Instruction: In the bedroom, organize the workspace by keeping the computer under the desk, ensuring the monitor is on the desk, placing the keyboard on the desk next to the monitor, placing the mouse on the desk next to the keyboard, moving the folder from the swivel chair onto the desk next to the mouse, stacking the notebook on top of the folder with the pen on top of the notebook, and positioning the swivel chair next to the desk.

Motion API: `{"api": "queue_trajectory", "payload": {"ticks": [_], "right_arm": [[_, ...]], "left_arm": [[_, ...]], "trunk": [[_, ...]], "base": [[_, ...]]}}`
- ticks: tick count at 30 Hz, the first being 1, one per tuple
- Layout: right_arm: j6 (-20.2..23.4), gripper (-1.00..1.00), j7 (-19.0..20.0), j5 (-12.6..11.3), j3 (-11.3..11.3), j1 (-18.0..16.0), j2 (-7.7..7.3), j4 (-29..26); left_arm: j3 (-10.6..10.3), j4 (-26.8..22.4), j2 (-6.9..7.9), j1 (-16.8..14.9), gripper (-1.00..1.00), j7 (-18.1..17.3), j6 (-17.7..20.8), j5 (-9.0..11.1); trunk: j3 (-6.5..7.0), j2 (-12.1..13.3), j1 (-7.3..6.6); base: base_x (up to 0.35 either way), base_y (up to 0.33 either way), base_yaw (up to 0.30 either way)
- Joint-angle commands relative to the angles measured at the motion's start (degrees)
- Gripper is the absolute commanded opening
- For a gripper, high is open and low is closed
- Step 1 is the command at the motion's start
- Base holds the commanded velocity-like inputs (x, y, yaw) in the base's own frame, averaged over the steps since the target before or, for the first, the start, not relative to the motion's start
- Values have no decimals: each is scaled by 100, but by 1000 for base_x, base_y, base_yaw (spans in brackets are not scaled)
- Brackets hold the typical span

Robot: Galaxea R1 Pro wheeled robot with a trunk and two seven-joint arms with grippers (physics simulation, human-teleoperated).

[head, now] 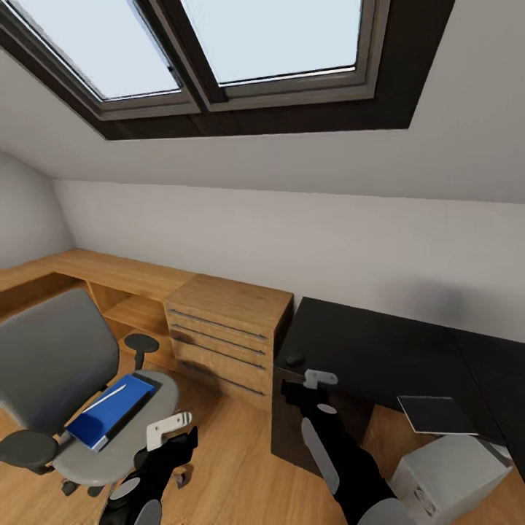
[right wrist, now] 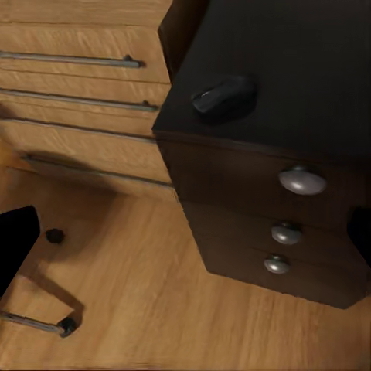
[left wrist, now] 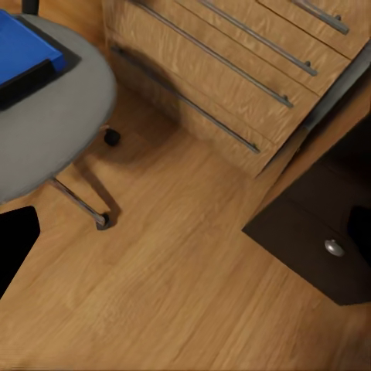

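Sloped attic walls enclose the workspace. Blue folder lies on the swivel chair, long axis diagonal, just ahead of the left gripper, the nearer one; its opening cannot be judged.

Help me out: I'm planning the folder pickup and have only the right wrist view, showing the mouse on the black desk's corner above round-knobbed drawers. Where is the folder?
Observer: In the head view the folder lies flat on the swivel chair seat, on the far side of the oak drawers from the desk.
Operator: Anything lying on it?
Observer: Yes, the pen, a thin pale stick, lies along its top.
Operator: And the computer?
Observer: The computer stands on the floor beside the desk, at the head view's lower right.
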Motion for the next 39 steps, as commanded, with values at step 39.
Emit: {"api": "queue_trajectory", "payload": {"ticks": [39], "right_arm": [[-13,100,-19,232,619,-4,-41,86]], "left_arm": [[-122,30,3,-7,100,48,12,58]], "trunk": [[-74,-9,2]], "base": [[74,0,57]]}}
